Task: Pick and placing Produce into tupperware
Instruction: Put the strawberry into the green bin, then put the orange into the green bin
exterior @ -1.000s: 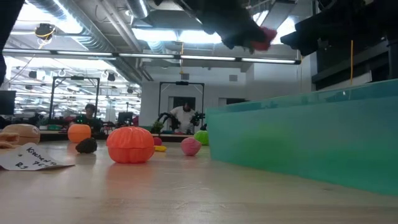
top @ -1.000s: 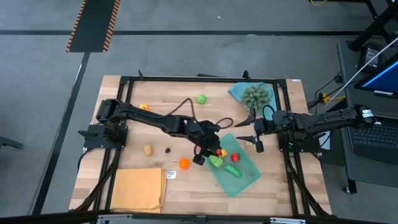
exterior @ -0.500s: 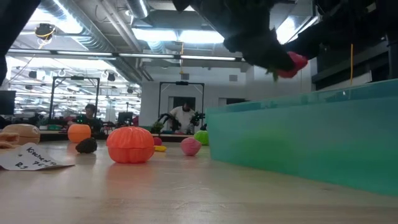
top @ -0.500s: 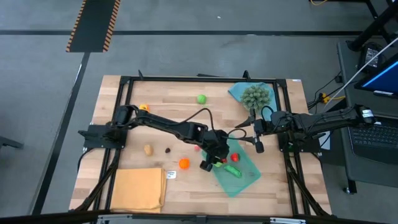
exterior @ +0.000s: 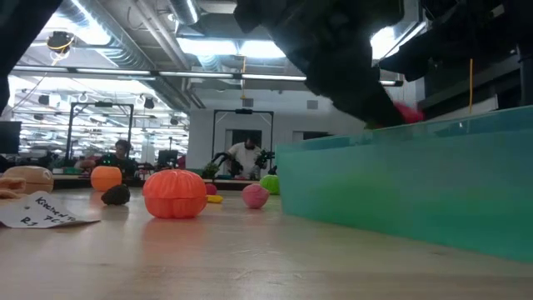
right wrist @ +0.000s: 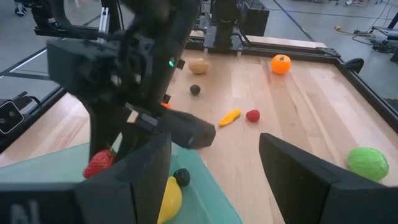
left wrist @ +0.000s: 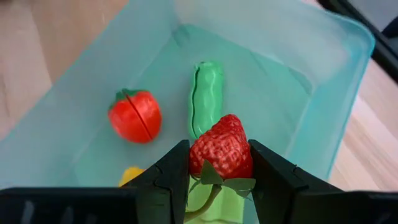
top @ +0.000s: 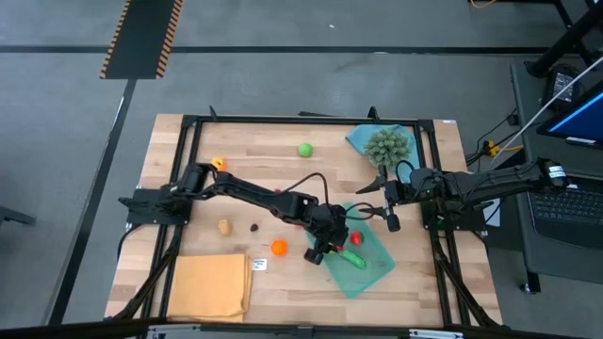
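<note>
Red strawberry (left wrist: pixel 221 148) pinched in left gripper (left wrist: pixel 219 163) fingers, now lower, inside tupperware (left wrist: pixel 323 50); right fingers (right wrist: pixel 305 180) apart, empty.

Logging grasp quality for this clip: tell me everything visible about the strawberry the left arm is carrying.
The small red toy strawberry, dimpled and plastic-looking, has green leaves and a stem hanging below. It is clamped on both sides by the left end effector above the translucent teal plastic container, over a green pea pod.
</note>
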You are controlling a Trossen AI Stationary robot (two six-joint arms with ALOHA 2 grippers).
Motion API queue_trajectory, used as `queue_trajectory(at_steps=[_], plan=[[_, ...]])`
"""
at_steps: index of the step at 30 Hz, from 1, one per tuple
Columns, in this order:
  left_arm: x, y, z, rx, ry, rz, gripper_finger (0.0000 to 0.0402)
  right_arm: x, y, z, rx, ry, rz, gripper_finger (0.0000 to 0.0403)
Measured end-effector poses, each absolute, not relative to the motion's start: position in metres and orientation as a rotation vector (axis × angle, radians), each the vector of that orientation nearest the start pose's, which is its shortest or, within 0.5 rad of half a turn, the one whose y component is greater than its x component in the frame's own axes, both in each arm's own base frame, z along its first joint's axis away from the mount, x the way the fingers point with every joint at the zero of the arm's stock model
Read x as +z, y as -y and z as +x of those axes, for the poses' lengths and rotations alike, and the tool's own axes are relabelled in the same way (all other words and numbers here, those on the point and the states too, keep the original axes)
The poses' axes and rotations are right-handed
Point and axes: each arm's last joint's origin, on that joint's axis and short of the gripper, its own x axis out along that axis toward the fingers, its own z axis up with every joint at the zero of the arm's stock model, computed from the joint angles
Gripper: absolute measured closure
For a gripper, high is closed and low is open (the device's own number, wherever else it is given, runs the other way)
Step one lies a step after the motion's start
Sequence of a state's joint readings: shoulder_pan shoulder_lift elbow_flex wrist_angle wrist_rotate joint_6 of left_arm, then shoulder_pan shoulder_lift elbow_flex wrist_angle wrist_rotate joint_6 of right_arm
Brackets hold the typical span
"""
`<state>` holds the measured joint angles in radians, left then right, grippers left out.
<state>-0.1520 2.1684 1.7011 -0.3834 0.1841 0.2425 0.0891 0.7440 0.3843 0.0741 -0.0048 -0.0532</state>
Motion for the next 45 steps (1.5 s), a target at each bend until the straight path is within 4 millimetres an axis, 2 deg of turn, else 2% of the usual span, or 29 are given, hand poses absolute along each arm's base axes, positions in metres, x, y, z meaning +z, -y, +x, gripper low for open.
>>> queue_trajectory(at_steps=[12,26,38,45], plan=[[0.171,0.079,0.474,-0.421,-0.864,0.206,0.0271,0.225,-0.015,0.168,0.101,-0.283,-0.065,0.0157],[0.169,0.078,0.472,-0.395,-0.899,0.216,0.0271,0.225,-0.015,0.168,0.101,-0.283,-0.064,0.0157],[0.174,0.075,0.473,-0.29,-0.894,0.246,0.0204,0.223,-0.015,0.168,0.098,-0.306,-0.046,0.0157],[0.188,0.075,0.47,-0.288,-0.863,0.243,0.0195,0.221,-0.015,0.167,0.098,-0.322,-0.044,0.0157]])
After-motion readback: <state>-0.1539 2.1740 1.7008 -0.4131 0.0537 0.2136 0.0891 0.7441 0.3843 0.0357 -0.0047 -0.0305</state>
